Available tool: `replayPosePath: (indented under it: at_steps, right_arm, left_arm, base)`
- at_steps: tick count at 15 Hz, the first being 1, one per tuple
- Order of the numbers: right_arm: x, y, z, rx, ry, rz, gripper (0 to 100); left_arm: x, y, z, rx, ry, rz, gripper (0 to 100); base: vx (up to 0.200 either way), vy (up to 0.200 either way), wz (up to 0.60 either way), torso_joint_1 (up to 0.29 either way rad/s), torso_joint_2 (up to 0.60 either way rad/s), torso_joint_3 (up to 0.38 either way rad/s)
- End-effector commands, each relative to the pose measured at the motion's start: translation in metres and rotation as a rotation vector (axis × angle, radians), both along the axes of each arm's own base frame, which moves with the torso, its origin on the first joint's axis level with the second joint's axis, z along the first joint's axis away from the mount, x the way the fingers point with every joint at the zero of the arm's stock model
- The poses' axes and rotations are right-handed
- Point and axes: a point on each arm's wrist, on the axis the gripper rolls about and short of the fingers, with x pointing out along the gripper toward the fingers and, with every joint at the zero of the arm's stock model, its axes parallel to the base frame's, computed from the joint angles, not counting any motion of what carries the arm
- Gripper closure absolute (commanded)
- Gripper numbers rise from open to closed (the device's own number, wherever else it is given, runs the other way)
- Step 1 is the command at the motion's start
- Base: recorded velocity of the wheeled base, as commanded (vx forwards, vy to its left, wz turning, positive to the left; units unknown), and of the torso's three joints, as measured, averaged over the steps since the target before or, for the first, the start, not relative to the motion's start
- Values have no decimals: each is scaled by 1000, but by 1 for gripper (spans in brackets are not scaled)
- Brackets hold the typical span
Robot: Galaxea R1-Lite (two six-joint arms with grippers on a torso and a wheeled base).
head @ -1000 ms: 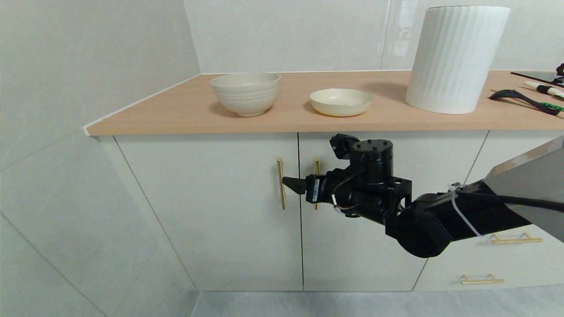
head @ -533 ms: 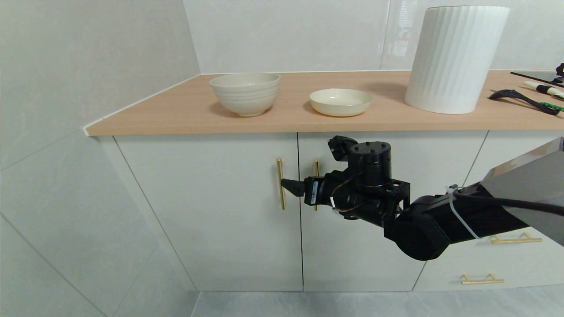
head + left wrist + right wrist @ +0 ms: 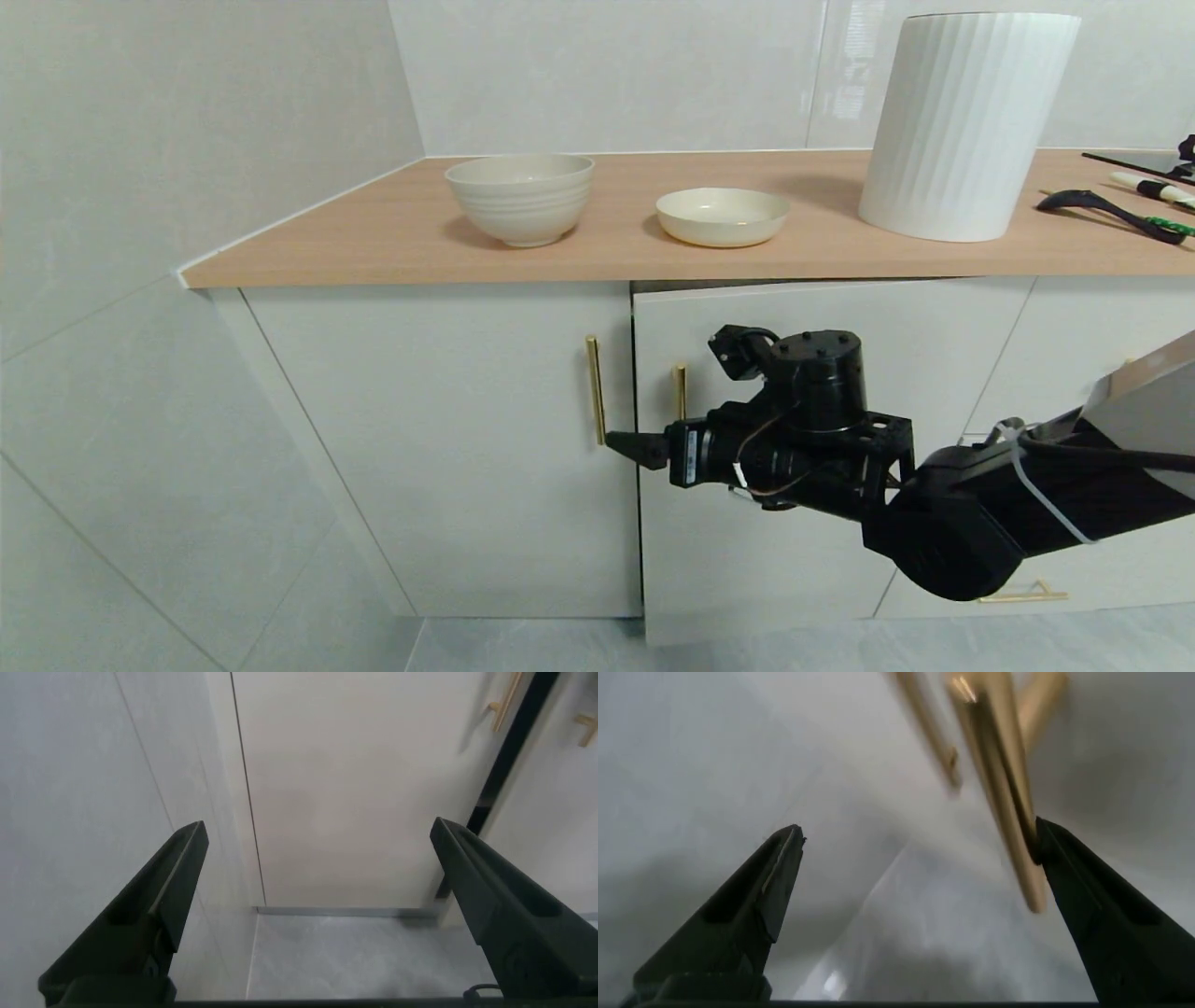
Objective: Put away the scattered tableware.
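Ajar door below plate

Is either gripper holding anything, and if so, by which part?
Nothing is clamped. Right gripper is open, one finger against the gold handle of the ajar door; left gripper is open, empty.

Cream bowl with ridged bands, pale yellow plate, white fluted canister, light wood-tone counter, gold handles, off-white doors.
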Motion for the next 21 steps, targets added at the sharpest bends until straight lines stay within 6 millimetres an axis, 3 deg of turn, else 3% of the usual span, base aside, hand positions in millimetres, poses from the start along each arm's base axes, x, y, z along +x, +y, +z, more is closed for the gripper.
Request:
replayPosePath:
  at_steps: [1, 6, 10, 14, 16, 17, 18, 21]
  right_arm:
    - [-10, -12, 4, 14, -6, 3, 0]
    - [-16, -17, 7, 143, -30, 111, 0]
    - [-9, -14, 6, 182, -13, 241, 0]
    - [-3, -9, 5, 187, -21, 245, 0]
    - [-13, -18, 0, 168, 14, 247, 0]
    - [-20, -23, -1, 163, 27, 262, 0]
    - [-29, -29, 1, 163, 41, 296, 0]
    - [-51, -44, 5, 171, 76, 416, 0]
  left_arm:
    - [0, 0, 0, 0, 0, 1, 0]
    - [0, 0, 0, -2, 0, -1, 0]
    - [0, 0, 0, 0, 0, -1, 0]
    - [0, 0, 0, 0, 0, -1, 0]
    - [0, 0, 0, 23, -4, -1, 0]
    - [-1, 0, 8, 21, -48, -7, 0]
    - [-8, -1, 29, 21, -122, -52, 0]
    - [-1, -7, 58, 17, 42, -337, 0]
  base:
    - [0, 0, 0, 0, 0, 0]
    - [0, 0, 0, 0, 0, 0]
    - [0, 0, 0, 0, 0, 0]
    - [0, 0, 0, 0, 0, 0]
    - [0, 0, 0, 0, 0, 0]
    - [0, 0, 0, 0, 0, 0]
    - [0, 0, 0, 0, 0, 0]
    - [0, 0, 0, 0, 0, 0]
